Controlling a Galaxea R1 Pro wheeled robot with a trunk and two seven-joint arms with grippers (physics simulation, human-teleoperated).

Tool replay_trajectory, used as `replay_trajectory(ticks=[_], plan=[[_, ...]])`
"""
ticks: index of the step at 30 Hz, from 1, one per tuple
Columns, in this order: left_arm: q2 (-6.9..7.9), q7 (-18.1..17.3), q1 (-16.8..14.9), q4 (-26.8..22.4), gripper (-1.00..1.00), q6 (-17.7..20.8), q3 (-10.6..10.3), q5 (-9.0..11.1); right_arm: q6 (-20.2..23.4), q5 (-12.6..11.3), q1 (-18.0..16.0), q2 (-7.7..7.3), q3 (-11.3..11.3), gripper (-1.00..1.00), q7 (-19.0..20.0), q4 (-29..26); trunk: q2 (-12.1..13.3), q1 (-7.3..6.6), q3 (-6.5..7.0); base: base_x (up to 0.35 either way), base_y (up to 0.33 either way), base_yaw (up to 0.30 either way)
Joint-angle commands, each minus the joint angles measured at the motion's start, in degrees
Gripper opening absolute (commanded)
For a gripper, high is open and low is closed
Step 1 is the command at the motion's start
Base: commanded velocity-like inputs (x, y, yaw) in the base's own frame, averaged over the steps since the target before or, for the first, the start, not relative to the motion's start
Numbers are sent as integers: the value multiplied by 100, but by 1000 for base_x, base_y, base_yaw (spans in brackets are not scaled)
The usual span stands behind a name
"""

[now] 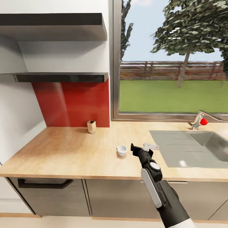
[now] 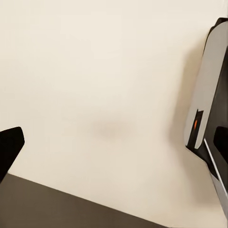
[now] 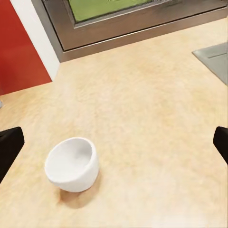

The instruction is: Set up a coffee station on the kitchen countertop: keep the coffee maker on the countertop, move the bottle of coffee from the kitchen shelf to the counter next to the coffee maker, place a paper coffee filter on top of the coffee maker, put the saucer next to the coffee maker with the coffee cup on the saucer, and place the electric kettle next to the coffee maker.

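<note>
The white coffee cup stands on the light wood kitchen countertop, a little left of the inset sink. My right gripper hovers just right of the cup, open, with nothing between its fingers. In the right wrist view the coffee cup lies ahead of the right gripper and off to one side, outside the jaws, and its handle is hidden. The black fingertips sit at the picture's edges. The left gripper is open and empty over a plain cream surface.
A small tan squarish container stands at the back by the red splashback. The grey sink with a red-knobbed faucet lies to the right. Two wall shelves hang above. A grey robot part is near the left gripper.
</note>
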Motion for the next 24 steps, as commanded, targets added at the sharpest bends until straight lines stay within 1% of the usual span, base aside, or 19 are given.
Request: replay_trajectory(ticks=[1,4,7,11,16,22,24], plan=[[-2,0,3,-11,100,-9,-4,61,20,-45,-4,-52,14,100,-46,2,-11,7,-11,337,0,0],[-14,0,3,-11,100,-9,-4,62,90,-40,-1,-88,19,100,-44,39,-11,7,-11,337,0,0],[-10,7,3,-11,100,-6,-4,67,328,-42,1,-95,19,100,-46,126,-11,7,-11,336,0,0],[-11,8,3,-11,100,-1,-4,67,426,-45,2,-95,13,100,-47,166,-11,7,-11,243,0,0],[-4,16,3,-6,100,-8,-4,67,454,-38,2,-96,12,100,-47,211,-11,7,-11,32,0,0],[6,12,3,-3,100,-7,-4,67,456,-43,2,-90,19,100,-47,761,-11,7,-11,4,0,0],[15,10,3,11,100,-3,-3,72,456,-44,2,-83,22,100,-47,877,-11,7,-11,125,12,0]])
